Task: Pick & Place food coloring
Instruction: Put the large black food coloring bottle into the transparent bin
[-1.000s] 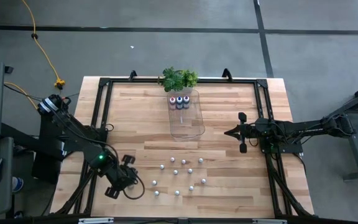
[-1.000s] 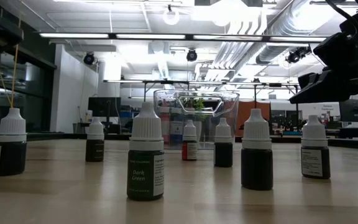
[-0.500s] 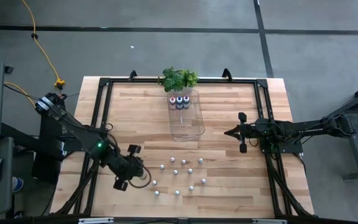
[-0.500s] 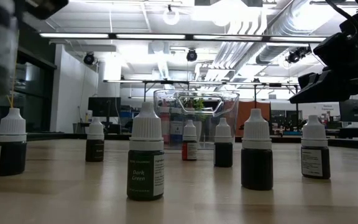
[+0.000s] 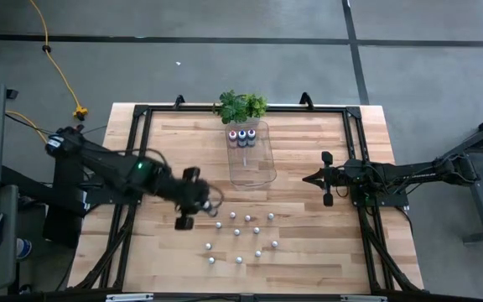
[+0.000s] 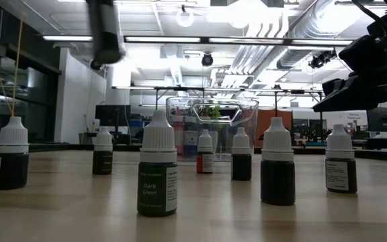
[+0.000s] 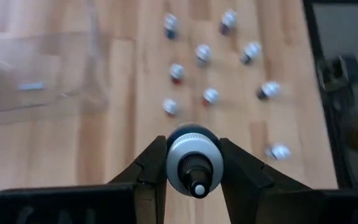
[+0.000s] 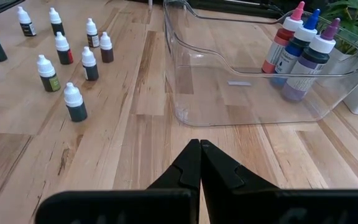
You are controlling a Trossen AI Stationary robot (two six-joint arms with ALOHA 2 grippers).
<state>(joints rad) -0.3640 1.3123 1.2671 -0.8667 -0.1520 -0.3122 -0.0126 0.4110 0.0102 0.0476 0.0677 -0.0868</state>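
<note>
Left gripper (image 7: 192,163) is clamped on one bigger black-tipped food coloring bottle (image 7: 193,167), held in the air above the table (image 5: 309,252) between the loose cluster of small bottles (image 5: 240,233) and the clear tray (image 5: 252,172). Three bigger bottles (image 8: 300,53) stand in the tray's far end by the plant (image 5: 241,106). Right gripper (image 8: 200,163) waits at the right side, fingers pressed together, empty.

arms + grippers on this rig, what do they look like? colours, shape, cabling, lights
Both arms are matte black, slim and jointed, and black cables run along them. The left arm shows a small green light on one link. The left gripper has two black angular fingers tapering forward. The right gripper has matching black, wedge-shaped fingers. No lettering or other markings are readable.
</note>
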